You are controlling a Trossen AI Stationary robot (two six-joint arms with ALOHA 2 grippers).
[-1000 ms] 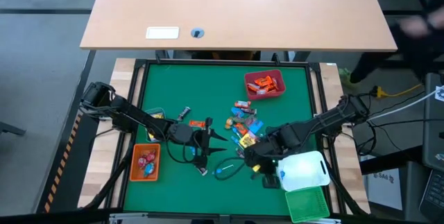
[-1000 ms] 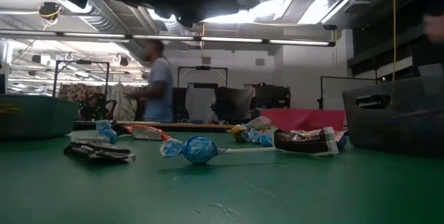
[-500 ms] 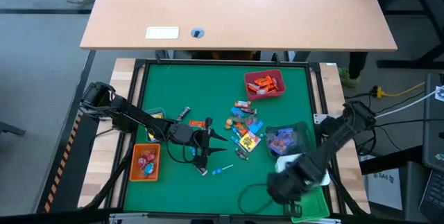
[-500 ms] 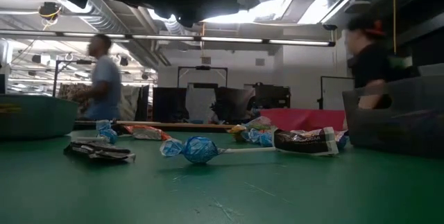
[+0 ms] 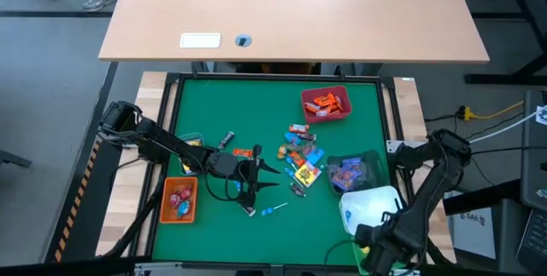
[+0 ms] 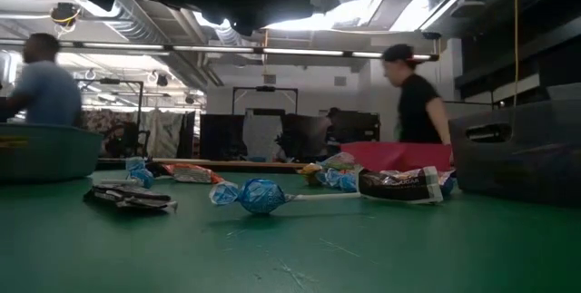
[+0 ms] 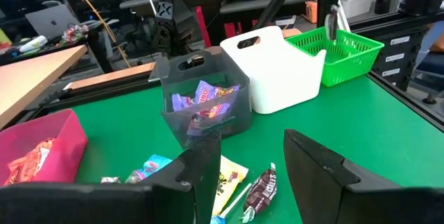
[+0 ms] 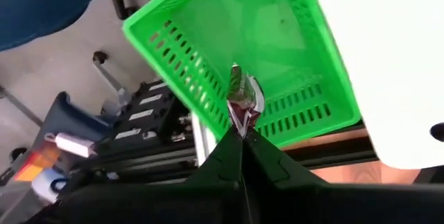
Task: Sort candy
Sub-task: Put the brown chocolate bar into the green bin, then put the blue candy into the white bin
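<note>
Loose candy [image 5: 299,156] lies in a heap mid-table, and a blue lollipop [image 5: 270,210] lies nearer the front. My left gripper [image 5: 256,178] stands part open and well above the table, just left of the heap. In its wrist view its fingers [image 7: 201,168] stand on either side of a dark brown candy [image 7: 263,189] without touching it. My right gripper [image 5: 376,246] is at the near right corner, over the green bin [image 8: 208,50]. It is shut on a small candy [image 8: 241,99] in a green and dark red wrapper. My right gripper pinches the candy by one end of its wrapper [image 8: 241,118] between its two fingertips. The fingers slant steeply down from above. The candy sticks out past the fingertips, lifted clear above the inside of the green bin.
Along the right side stand a clear bin [image 5: 353,171] holding purple candy and a white bin [image 5: 373,209]. A red bin [image 5: 326,103] with orange candy stands far right of centre. An orange bin [image 5: 179,200] is near left. People move in the room behind.
My right gripper has swung from the near side of the candy heap toward the table's near right corner, passing the white bin to stand over the green bin. It has sunk a little, its wrist has rolled, and it stays shut.
</note>
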